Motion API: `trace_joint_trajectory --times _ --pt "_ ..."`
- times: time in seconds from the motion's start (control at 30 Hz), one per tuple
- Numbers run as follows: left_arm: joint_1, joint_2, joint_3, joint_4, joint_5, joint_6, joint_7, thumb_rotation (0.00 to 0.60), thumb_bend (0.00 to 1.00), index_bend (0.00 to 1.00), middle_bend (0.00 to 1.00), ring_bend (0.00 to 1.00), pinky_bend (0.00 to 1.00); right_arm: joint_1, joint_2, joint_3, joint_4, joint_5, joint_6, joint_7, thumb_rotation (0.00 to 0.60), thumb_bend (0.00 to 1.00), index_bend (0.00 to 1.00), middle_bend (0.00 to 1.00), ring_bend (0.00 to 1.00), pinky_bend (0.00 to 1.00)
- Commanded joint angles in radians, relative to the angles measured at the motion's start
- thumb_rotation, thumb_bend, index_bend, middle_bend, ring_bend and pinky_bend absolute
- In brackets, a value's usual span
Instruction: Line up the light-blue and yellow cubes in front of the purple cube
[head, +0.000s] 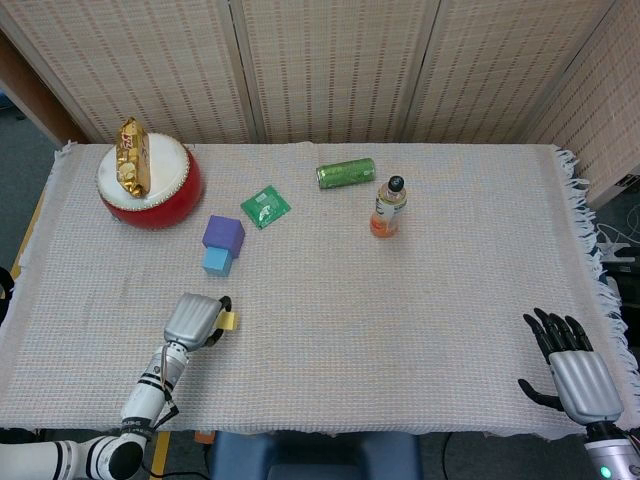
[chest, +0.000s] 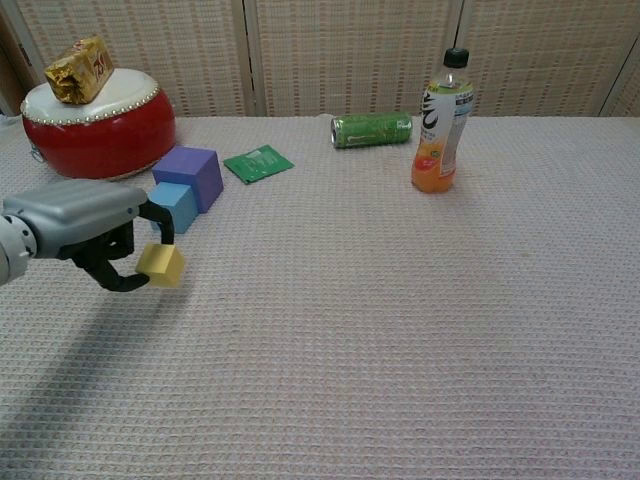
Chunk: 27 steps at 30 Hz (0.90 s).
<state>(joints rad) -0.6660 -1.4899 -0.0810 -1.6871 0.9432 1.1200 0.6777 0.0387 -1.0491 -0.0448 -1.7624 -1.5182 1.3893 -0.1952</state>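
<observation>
Bare woven cloth (chest: 400, 330) is lying open across the near and right table. Obstacles are crowding the far left: a purple cube (chest: 188, 176) touching a light-blue cube (chest: 171, 205), a red drum (chest: 97, 132), a green sachet (chest: 258, 163). A lying green can (chest: 371, 130) and upright orange-drink bottle (chest: 441, 124) are standing mid-table.

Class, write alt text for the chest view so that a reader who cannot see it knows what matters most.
The robot's left hand holds a yellow cube lifted off the woven tablecloth, near a light-blue cube that sits in front of a purple cube. Behind are a red drum, a green can on its side and an upright orange drink bottle.
</observation>
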Motion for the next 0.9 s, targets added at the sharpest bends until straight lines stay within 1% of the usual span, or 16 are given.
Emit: trace_joint_trajectory --times 0.03,0.1,0.17,0.37,0.5,0.67,0.8,0.9 --pt "-0.010 0.037 -0.046 0.001 -0.067 -0.021 -0.018 0.600 0.39 0.48 1.00 1.00 1.00 0.002 -0.004 0.001 0.001 0.006 -0.006 -0.005 0.500 0.00 0.00 0.00 0.00 0.00" --pt "-0.021 0.054 -0.072 0.007 -0.108 -0.060 -0.052 0.600 0.42 0.48 1.00 1.00 1.00 0.005 -0.008 0.003 0.002 0.012 -0.014 -0.012 0.500 0.00 0.00 0.00 0.00 0.00" --pt "-0.035 0.065 -0.078 0.024 -0.122 -0.089 -0.060 0.600 0.42 0.48 1.00 1.00 1.00 0.007 -0.012 0.005 0.003 0.018 -0.018 -0.020 0.499 0.00 0.00 0.00 0.00 0.00" --pt "-0.075 0.046 -0.077 0.105 -0.133 -0.148 -0.068 0.600 0.42 0.46 1.00 1.00 1.00 0.011 -0.019 0.013 0.008 0.041 -0.027 -0.030 0.500 0.00 0.00 0.00 0.00 0.00" --pt "-0.093 0.023 -0.069 0.169 -0.115 -0.164 -0.072 0.600 0.44 0.46 1.00 1.00 1.00 0.013 -0.025 0.017 0.009 0.052 -0.029 -0.041 0.500 0.00 0.00 0.00 0.00 0.00" --pt "-0.111 0.000 -0.060 0.242 -0.111 -0.188 -0.076 0.600 0.44 0.46 1.00 1.00 1.00 0.015 -0.027 0.021 0.011 0.065 -0.034 -0.047 0.501 0.00 0.00 0.00 0.00 0.00" --pt "-0.114 -0.003 -0.058 0.261 -0.108 -0.204 -0.099 0.600 0.44 0.45 1.00 1.00 1.00 0.014 -0.028 0.023 0.010 0.070 -0.030 -0.050 0.501 0.00 0.00 0.00 0.00 0.00" --pt "-0.117 -0.010 -0.052 0.279 -0.102 -0.207 -0.103 0.600 0.44 0.42 1.00 1.00 1.00 0.015 -0.029 0.024 0.009 0.071 -0.030 -0.052 0.500 0.00 0.00 0.00 0.00 0.00"
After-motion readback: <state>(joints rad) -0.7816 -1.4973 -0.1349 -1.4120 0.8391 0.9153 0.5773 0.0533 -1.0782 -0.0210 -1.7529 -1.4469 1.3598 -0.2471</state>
